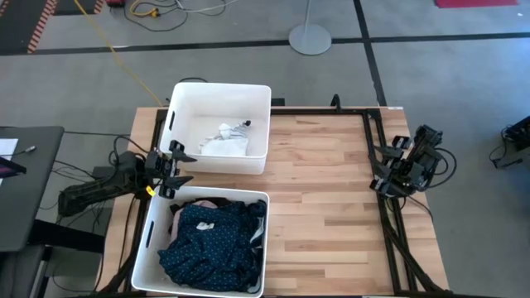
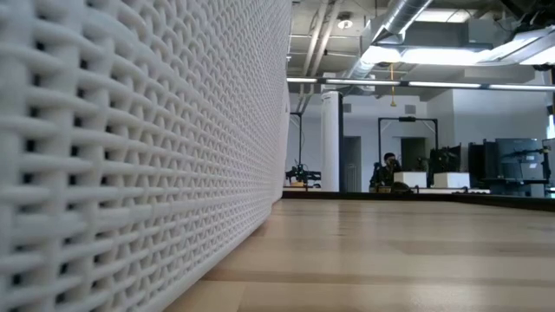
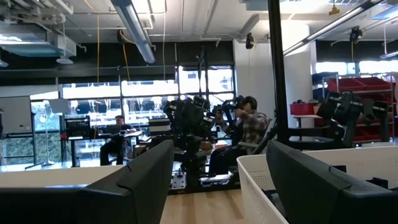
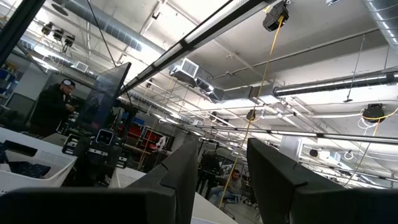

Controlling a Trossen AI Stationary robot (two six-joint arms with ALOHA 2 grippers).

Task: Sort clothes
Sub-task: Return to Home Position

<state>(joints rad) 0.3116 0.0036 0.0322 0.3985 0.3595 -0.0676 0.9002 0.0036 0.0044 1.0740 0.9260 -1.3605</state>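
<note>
**Overhead layout**, clock face laid on the wooden table [image 1: 331, 190], 12 at the far edge.

- **Bins:** two white bins on the 9 o'clock half, set apart by a narrow gap. Far bin [image 1: 261, 124] toward 10–11 o'clock, near bin [image 1: 149, 240] toward 7–8 o'clock.
- **Far bin:** white and light grey cloth bunched on the floor, close to the bin's 6 o'clock wall.
- **Near bin:** navy dotted piece [image 1: 211, 240] spread on top, covering most of the pile. Sliver of pale pink fabric [image 1: 207, 202] showing at the bin's 12 o'clock edge. Other garments beneath not told apart.
- **Left gripper** [image 1: 177, 165]: at 9 o'clock of the table, just beside the outer corners of both bins and level with the gap between them. Fingers spread wide, nothing held. Same wide spread in the left wrist view, both dark fingers [image 3: 143, 180] well apart with the room beyond.
- **Right gripper** [image 4: 222, 149]: at 3 o'clock, on an arm folded over the table's edge, well apart from both bins, tilted up toward the ceiling. Fingers parted by a narrow gap, nothing between them.

**Low view:** woven white wall [image 2: 130, 156] of one bin, which one not clear, close at 9 o'clock of the frame. Bare wood beside it. Person [image 2: 386, 169] far off in the room behind the table.
</note>
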